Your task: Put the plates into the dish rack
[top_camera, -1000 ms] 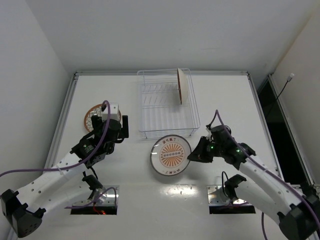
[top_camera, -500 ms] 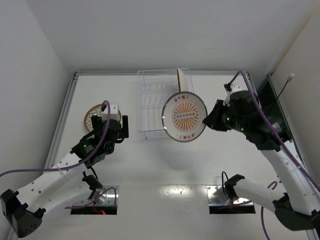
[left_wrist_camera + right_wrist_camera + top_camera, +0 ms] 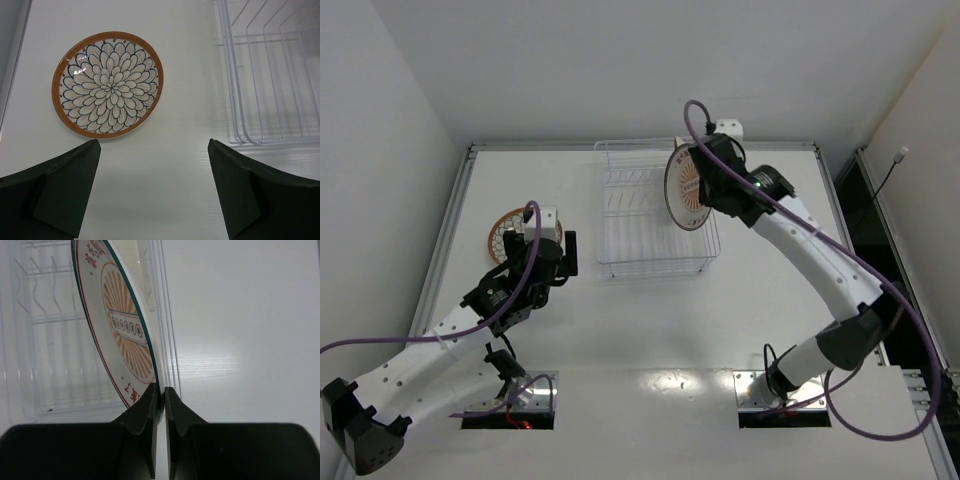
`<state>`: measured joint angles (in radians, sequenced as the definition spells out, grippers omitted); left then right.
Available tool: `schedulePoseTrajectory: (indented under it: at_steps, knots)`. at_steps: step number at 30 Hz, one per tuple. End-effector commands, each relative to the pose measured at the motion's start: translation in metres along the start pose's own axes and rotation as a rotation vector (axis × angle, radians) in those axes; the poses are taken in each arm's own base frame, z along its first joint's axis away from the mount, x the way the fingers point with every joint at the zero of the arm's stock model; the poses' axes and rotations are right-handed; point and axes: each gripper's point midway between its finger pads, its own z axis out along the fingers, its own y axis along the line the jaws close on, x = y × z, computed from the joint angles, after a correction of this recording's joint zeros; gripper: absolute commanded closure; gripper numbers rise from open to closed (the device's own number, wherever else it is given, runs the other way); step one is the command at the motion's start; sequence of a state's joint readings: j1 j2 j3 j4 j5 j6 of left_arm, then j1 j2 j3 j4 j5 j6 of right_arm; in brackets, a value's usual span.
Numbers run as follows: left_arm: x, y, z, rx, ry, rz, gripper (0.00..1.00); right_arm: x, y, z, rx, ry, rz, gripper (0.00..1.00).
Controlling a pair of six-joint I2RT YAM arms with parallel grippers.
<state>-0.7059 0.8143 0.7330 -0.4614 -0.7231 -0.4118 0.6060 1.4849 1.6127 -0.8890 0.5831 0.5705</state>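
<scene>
Three plates show, one already standing in the rack. The medallion plate (image 3: 119,327) stands on edge over the right side of the dish rack (image 3: 650,270), its rim pinched by the right pincer (image 3: 161,396). The petal plate (image 3: 107,89) lies flat on the counter (image 3: 620,340), left of the rack, near the left pincer (image 3: 153,146), which is spread wide and holds nothing.

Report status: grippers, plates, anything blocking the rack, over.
Right gripper shut on medallion plate, held on edge over dish rack, right side. Left gripper open, empty, near petal plate lying flat on table. Nothing seen blocking.
</scene>
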Motion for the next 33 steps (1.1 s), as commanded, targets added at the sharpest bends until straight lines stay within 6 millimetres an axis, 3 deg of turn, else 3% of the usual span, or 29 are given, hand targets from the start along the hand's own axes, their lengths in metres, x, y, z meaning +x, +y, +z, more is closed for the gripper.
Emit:
schedulePoseTrajectory:
  at_steps: [1,2,8,9,13,14,15,20,26,31,33]
  knots:
    - [-0.007,0.000,0.003,-0.002,-0.025,-0.027,0.13,-0.076,0.006,-0.016,0.088,-0.258,0.065,1.00]
    - [-0.007,0.000,0.003,-0.002,-0.025,-0.027,0.13,-0.075,0.012,-0.005,0.122,-0.258,0.052,1.00]
    - [-0.005,-0.003,0.004,0.006,-0.015,-0.020,0.13,-0.106,0.054,0.013,0.171,-0.325,0.021,1.00]
    - [-0.005,-0.003,0.004,0.006,-0.015,-0.020,0.13,-0.099,0.064,0.032,0.194,-0.308,-0.012,1.00]
    - [-0.005,-0.001,0.004,-0.003,-0.018,-0.021,0.13,-0.107,0.079,0.050,0.247,-0.327,-0.047,1.00]
    - [-0.005,-0.001,0.004,-0.003,-0.018,-0.021,0.13,-0.097,0.082,0.067,0.298,-0.303,-0.103,1.00]
    - [-0.005,-0.001,0.004,-0.003,-0.018,-0.021,0.13,-0.106,0.083,0.066,0.314,-0.323,-0.095,1.00]
    - [-0.005,-0.004,0.006,0.006,-0.015,-0.011,0.13,-0.104,0.080,0.076,0.440,-0.358,-0.160,1.00]
    - [-0.004,-0.007,0.007,0.014,-0.013,-0.011,0.13,-0.109,0.069,0.072,0.542,-0.391,-0.193,1.00]
    - [-0.004,-0.007,0.007,0.014,-0.013,-0.011,0.13,-0.098,0.068,0.082,0.595,-0.385,-0.233,1.00]
    - [-0.004,-0.007,0.007,0.014,-0.013,-0.011,0.13,-0.087,0.073,0.095,0.601,-0.368,-0.262,1.00]
